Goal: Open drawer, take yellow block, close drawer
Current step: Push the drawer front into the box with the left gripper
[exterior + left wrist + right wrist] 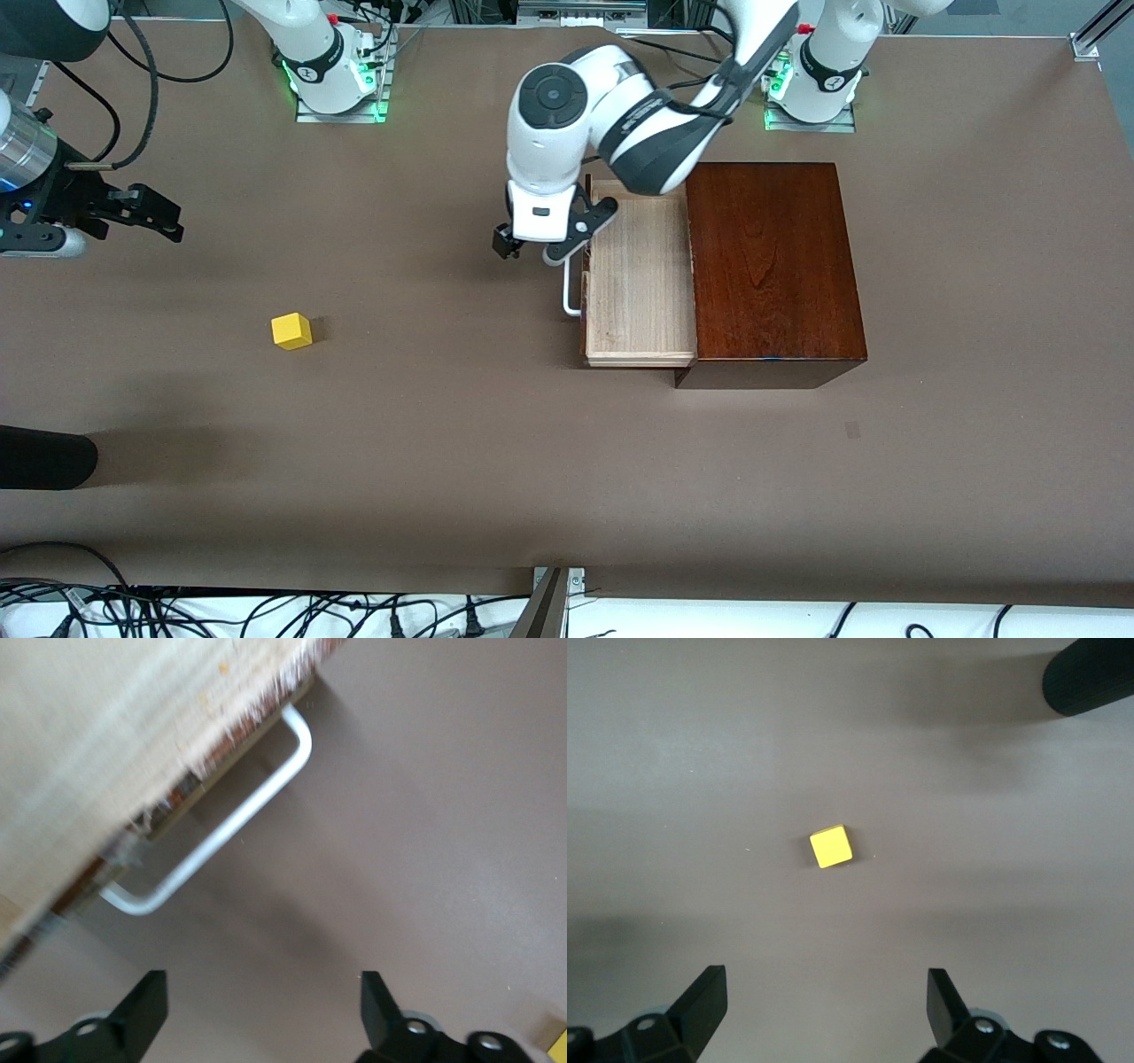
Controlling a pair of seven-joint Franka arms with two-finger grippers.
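Now pulled open: drawer [640, 283] at centre frame, left gripper [532, 249] spread just off its handle [571, 297], right gripper [133, 213] wide, upper left above yellow block [291, 330].

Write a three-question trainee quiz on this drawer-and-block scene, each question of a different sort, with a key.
1. True or false: the drawer is pulled out of its dark wooden box.
2. Where is the yellow block? A) in the drawer; B) on the bare table, toward the right arm's end; C) held by the left gripper.
3. Fill in: the left gripper is open beside the drawer's white ____, while the right gripper waits open and holds nothing.

Key: 1 true; 2 B; 3 handle.
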